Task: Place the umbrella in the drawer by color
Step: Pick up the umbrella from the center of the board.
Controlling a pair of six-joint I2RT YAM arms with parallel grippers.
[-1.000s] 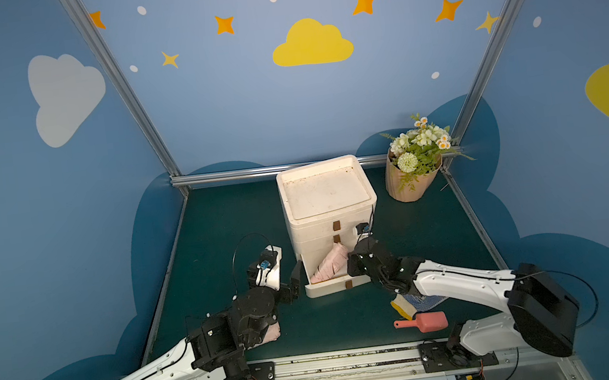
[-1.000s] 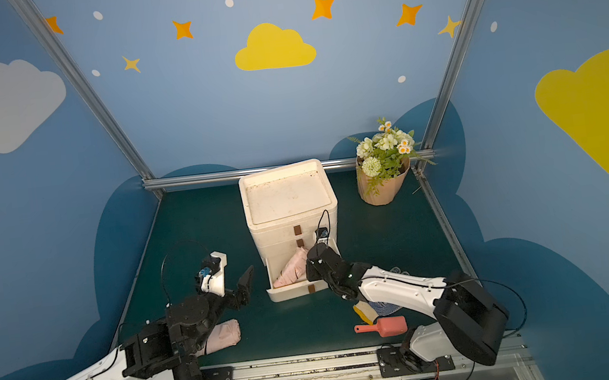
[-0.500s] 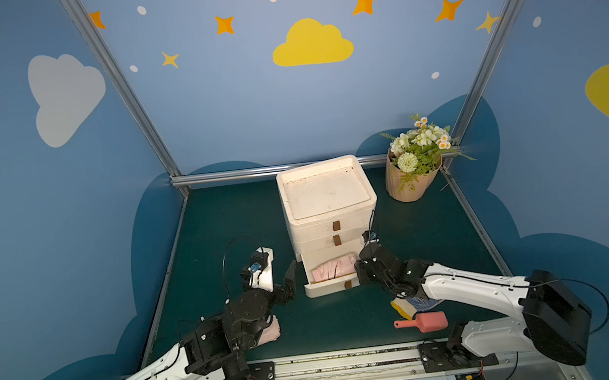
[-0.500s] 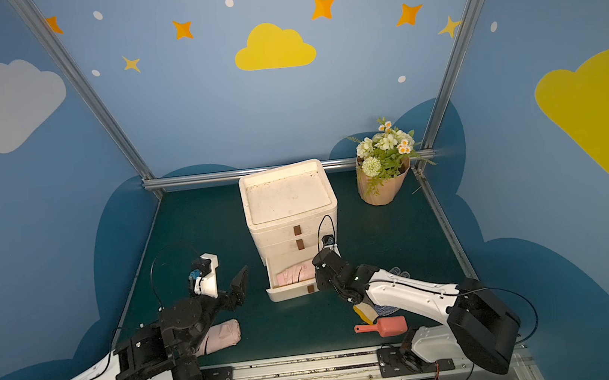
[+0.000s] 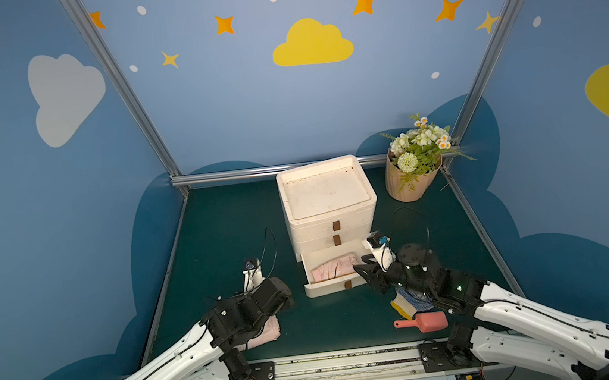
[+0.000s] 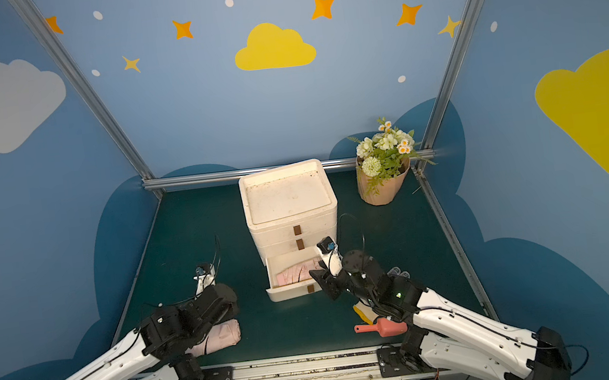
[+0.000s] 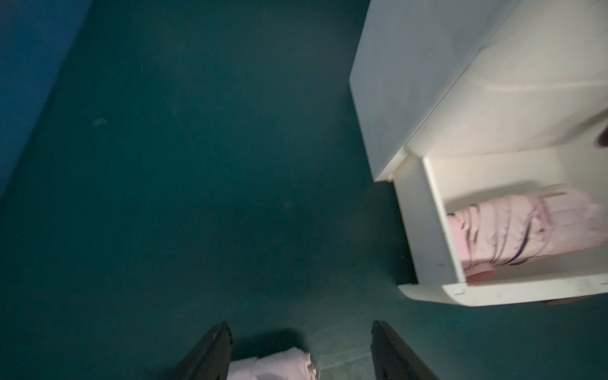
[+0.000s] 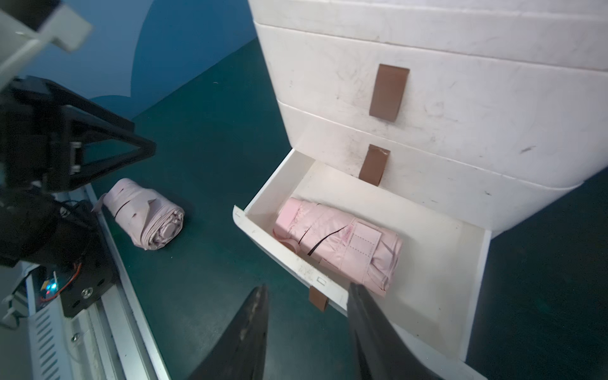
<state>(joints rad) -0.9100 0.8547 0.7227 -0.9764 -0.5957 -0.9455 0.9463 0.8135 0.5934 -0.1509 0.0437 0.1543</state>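
- The green desk [image 5: 221, 227] carries everything, and the white cabinet [image 5: 326, 192] with three drawers stands near its middle.
- The bottom drawer [image 5: 329, 287] of the cabinet is pulled out; the two drawers above it are closed.
- A pot of flowers [image 5: 409, 183] stands to the right of the cabinet, near its back corner.
- A folded pink umbrella [image 8: 342, 241] lies flat inside the open drawer of the cabinet.
- A second, paler pink umbrella [image 6: 222, 335] lies on the desk in front of the cabinet, to its left.
- The left tool [image 7: 299, 329] hovers over this pale umbrella with its jaws wide apart and grips nothing.
- The right tool [image 8: 307, 289] is just in front of the cabinet's open drawer; its jaws are partly apart and empty.
- A red scoop [image 5: 425, 321] lies in front of the cabinet, to its right.
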